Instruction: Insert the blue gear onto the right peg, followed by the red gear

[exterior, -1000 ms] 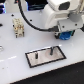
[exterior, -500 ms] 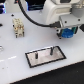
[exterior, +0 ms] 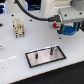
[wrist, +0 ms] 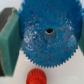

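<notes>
— What has the end effector (wrist: pixel 47 35) got?

— The blue gear (wrist: pixel 49 36). In the wrist view the green pads (wrist: pixel 9 42) press against its toothed rim from either side, and the dark hub hole faces the camera. Just past the gear's edge sits the red gear (wrist: pixel 35 77), small and only partly in the picture.

— And from the exterior view?

— There the end effector (exterior: pixel 68 29) hangs at the exterior view's right, above the desk (exterior: pixel 15 55). The blue gear (exterior: pixel 67 29) shows only as a blue patch under the grey wrist body; its teeth are too blurred to make out. I can pick out the red gear there as a small red spot beside the blue gear.

— Where is the peg plate?

— The white plate (exterior: pixel 46 54) with the black border lies flat on the desk, lower than the end effector and toward the exterior view's left of it, apart from it. Two thin dark rods stand on it; the right peg (exterior: pixel 50 50) is bare, with nothing on it, and so is its neighbour.

— Anything else around?

— A small tan and white block (exterior: pixel 19 27) stands near the desk's far left, well apart from the plate. The wrist view shows none of that.
</notes>
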